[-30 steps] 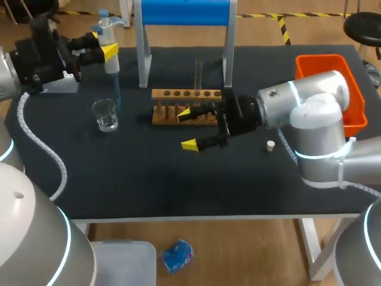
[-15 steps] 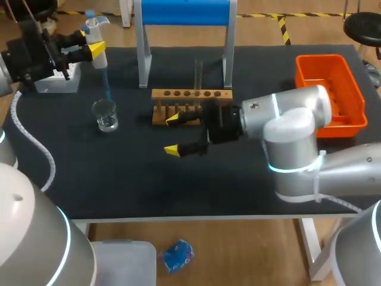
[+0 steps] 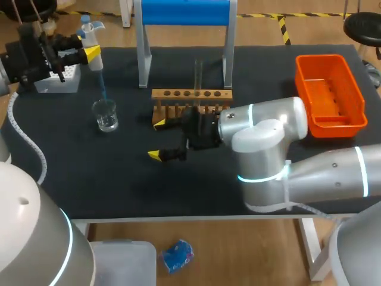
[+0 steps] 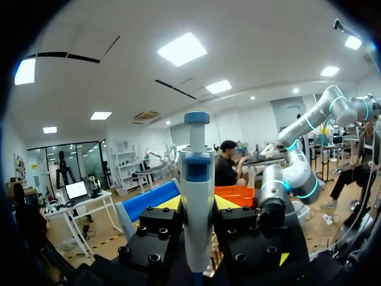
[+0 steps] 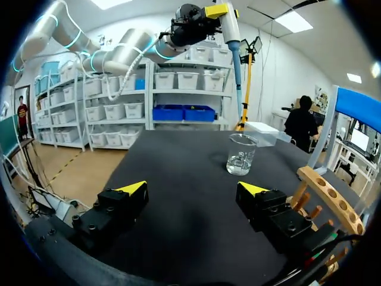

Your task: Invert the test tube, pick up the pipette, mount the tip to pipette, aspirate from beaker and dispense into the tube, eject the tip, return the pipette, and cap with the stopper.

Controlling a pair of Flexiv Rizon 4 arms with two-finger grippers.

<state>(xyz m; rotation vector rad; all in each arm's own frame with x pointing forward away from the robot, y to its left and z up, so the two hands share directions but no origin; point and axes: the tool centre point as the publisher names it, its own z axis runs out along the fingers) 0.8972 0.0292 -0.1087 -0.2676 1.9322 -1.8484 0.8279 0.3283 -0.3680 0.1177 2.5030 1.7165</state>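
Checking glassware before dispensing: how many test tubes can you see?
1. The test tube stands upright in the wooden rack. The right arm covers part of the rack's front, so another could be hidden.

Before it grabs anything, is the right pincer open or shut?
Open. The right pincer has its two yellow tips wide apart, with only the bare black table between them and nothing held.
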